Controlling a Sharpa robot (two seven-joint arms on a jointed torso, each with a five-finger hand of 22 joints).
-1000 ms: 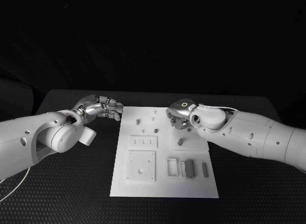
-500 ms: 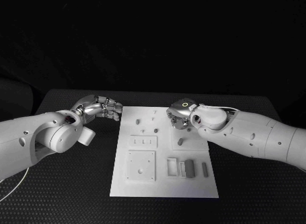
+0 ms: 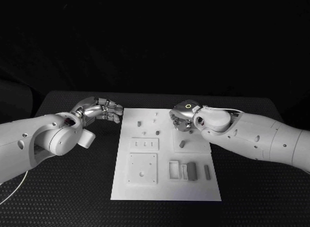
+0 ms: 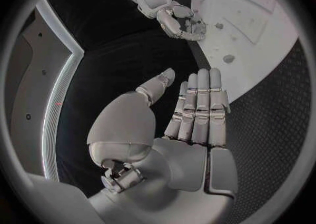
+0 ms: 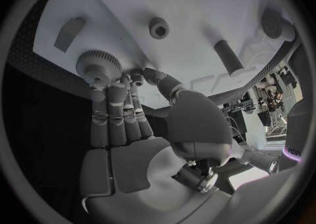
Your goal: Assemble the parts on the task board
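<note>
The task board [image 3: 167, 161] is lying in the middle of the black surface [image 3: 73, 189], with small grey parts sitting on it. The right hand [image 3: 181, 117] is reaching over the board's far right corner. In the right wrist view its fingers [image 5: 108, 110] are stretching out almost straight, side by side, with their tips touching a round toothed gear [image 5: 99, 66] standing on the board; they are not closing around it, so the hand is gripping nothing. A short cylinder [image 5: 228, 55], a small ring-shaped part [image 5: 158, 27] and a flat wedge-like part [image 5: 69, 30] are lying on the board beyond the gear, apart from the fingertips.

The left hand [image 3: 101, 109] is hovering over the surface just beside the board's far left corner. In the left wrist view its fingers [image 4: 200, 105] are lying extended and close together, the thumb standing apart, holding nothing
</note>
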